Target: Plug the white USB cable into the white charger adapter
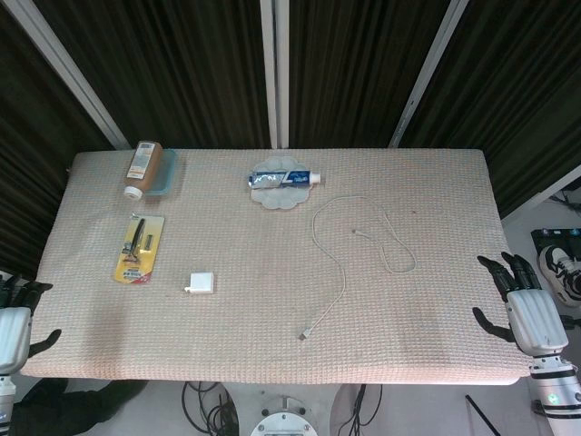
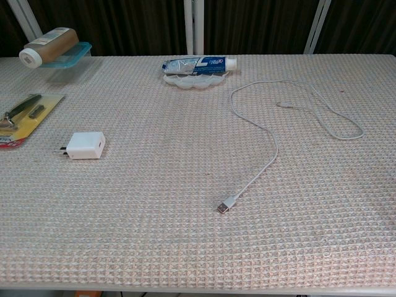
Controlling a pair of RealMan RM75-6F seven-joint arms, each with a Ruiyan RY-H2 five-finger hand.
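Note:
The white charger adapter lies flat on the table, left of centre, prongs pointing left. The white USB cable snakes across the right half; its USB plug rests near the front middle, and the small far end lies inside the loop. My left hand hangs off the table's left front corner, fingers apart and holding nothing. My right hand sits off the right edge, fingers spread, also holding nothing. Neither hand shows in the chest view.
A brown bottle on a blue tray sits at the back left. A razor on a yellow card lies beside the adapter. A toothpaste tube on a white dish stands at the back centre.

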